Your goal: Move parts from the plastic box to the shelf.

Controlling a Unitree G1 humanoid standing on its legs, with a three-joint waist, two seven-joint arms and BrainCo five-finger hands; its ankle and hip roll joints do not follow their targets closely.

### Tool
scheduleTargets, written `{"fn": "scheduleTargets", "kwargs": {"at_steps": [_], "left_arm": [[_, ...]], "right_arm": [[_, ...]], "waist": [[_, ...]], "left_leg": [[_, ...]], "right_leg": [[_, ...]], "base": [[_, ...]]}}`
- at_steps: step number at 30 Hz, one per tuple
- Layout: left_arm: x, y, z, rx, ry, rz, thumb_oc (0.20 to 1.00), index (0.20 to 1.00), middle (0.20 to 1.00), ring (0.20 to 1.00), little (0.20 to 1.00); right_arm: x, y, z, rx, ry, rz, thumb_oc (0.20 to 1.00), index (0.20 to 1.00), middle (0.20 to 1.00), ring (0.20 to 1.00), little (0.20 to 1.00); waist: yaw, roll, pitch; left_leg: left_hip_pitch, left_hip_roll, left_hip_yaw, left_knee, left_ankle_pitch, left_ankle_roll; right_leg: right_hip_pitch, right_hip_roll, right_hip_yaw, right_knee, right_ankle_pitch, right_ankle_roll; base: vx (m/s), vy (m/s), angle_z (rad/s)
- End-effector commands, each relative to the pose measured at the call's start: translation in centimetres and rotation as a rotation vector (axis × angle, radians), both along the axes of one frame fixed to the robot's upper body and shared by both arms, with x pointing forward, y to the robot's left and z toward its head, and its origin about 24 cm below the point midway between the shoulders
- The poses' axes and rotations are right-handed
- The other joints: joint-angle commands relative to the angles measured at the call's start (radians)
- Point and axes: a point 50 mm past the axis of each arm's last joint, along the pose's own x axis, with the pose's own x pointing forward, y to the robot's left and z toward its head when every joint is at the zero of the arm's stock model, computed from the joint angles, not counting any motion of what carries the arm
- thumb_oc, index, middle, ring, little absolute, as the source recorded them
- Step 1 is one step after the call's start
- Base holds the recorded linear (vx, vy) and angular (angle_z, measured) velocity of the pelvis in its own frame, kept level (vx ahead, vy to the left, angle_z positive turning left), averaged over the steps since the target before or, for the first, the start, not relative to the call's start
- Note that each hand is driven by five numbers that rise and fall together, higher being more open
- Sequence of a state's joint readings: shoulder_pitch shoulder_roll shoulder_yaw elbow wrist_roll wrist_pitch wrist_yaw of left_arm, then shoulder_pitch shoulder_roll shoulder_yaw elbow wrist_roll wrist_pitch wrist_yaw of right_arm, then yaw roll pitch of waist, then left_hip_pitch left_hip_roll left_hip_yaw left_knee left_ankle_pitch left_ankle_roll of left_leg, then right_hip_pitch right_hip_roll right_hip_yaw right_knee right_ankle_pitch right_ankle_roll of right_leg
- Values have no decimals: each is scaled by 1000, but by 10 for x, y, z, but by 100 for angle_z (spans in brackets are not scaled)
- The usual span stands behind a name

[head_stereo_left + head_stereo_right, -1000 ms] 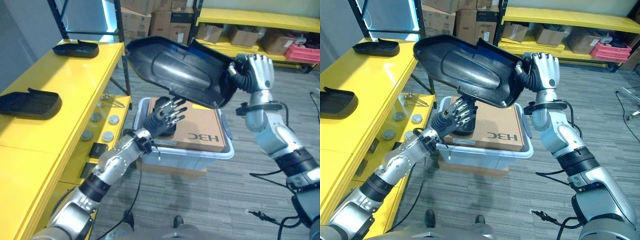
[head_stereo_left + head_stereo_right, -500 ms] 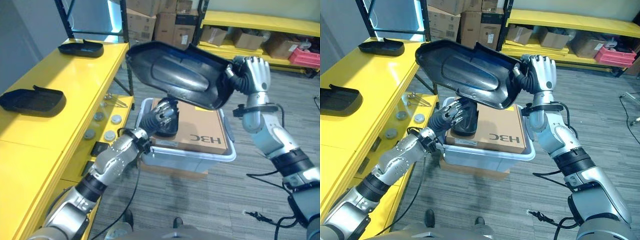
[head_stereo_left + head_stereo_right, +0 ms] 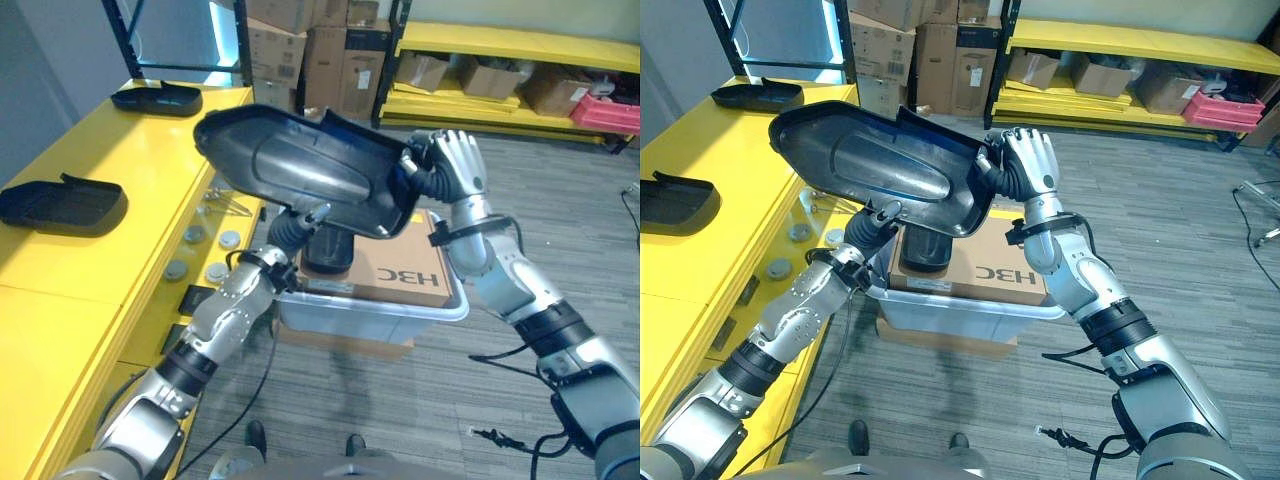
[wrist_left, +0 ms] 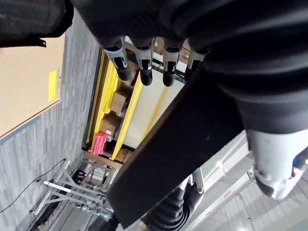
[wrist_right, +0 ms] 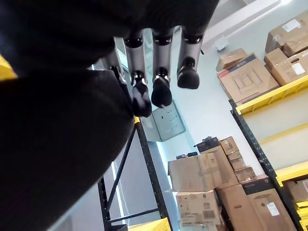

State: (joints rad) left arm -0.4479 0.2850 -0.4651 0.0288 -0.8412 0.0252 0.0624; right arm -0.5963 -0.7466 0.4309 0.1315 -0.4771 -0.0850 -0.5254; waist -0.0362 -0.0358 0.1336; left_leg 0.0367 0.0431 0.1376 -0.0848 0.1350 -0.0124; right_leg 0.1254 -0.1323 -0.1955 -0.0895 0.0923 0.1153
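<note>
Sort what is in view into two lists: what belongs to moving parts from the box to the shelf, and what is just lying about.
Belongs to the job:
- large black part, held up by the right hand, with the left hand beneath it
- plastic box
- black part in the box
- yellow shelf
- two black parts on the shelf

Lying about:
- cardboard box
- stacked cartons
- far racking

The right robot hand [image 3: 1032, 160] is raised near the frame's centre, fingers curled closed — its arm bends down to the lower right. The left robot hand [image 3: 305, 215] reaches up from the lower left — fingers mostly hidden.
</note>
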Motion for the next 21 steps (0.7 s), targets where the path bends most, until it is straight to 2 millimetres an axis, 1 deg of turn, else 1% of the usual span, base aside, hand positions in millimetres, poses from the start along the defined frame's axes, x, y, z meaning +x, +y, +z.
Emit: {"fn": "scheduleTargets", "kwargs": {"at_steps": [1,3,4,5,6,10,12,16,19,21], "left_arm": [[15,-18,57,-92,-211,2,1000,1000,1000,1000,1000],[14,-19,62,-70,-236,29,1000,1000,1000,1000,1000],[16,-20,61,-25,-240,45,542,542,542,542,542],[16,-21,61,-8,-246,52,253,253,253,253,253],[16,-22,59,14,-251,53,200,200,200,200,200],[16,-28,52,44,-236,13,200,200,200,200,200],[15,-31,49,75,-244,-5,200,200,200,200,200],[10,-40,40,178,-283,-106,200,200,200,200,200],[7,-45,40,212,-313,-144,200,200,200,200,200],[7,-46,41,215,-317,-136,200,200,200,200,200]], "right_arm": [[-15,38,21,-12,-90,251,200,200,200,200,200],[-20,50,15,12,-74,322,200,200,200,200,200],[-25,61,14,27,-80,388,200,200,200,200,200],[-27,65,13,32,-80,408,200,200,200,200,200],[-31,71,15,43,-84,447,200,200,200,200,200],[-42,87,17,71,-80,550,200,200,200,200,200],[-45,92,16,86,-78,581,200,200,200,200,200],[-53,106,16,132,-57,680,200,200,200,200,200],[-58,117,15,150,-25,758,200,200,200,200,200],[-60,120,15,155,-10,783,200,200,200,200,200]], "waist": [[24,-18,-22],[24,-15,-20],[25,-14,-19],[25,-13,-18],[25,-13,-18],[29,-11,-17],[30,-10,-18],[39,-7,-15],[45,-5,-16],[46,-5,-16]], "left_leg": [[114,-2,9,-2,-211,7],[115,-1,9,-2,-212,7],[116,-1,9,-2,-212,6],[116,-1,9,-2,-212,7],[116,-2,9,-2,-213,7],[116,-4,8,-2,-216,10],[117,-4,10,-2,-217,11],[116,-5,6,-2,-217,13],[114,-5,5,-2,-217,13],[114,-5,4,-2,-217,13]], "right_leg": [[35,2,-33,37,-133,9],[35,2,-32,38,-134,9],[36,1,-33,37,-134,10],[36,1,-32,37,-135,10],[36,1,-31,38,-136,10],[35,1,-30,38,-137,11],[35,1,-29,38,-136,11],[32,0,-29,40,-135,12],[32,-2,-31,40,-136,13],[32,-2,-31,40,-136,12]], "base": [[0,0,0],[0,0,0],[0,0,0],[0,0,0],[0,0,0],[0,0,0],[0,0,0],[0,0,0],[0,0,0],[0,0,0]]}}
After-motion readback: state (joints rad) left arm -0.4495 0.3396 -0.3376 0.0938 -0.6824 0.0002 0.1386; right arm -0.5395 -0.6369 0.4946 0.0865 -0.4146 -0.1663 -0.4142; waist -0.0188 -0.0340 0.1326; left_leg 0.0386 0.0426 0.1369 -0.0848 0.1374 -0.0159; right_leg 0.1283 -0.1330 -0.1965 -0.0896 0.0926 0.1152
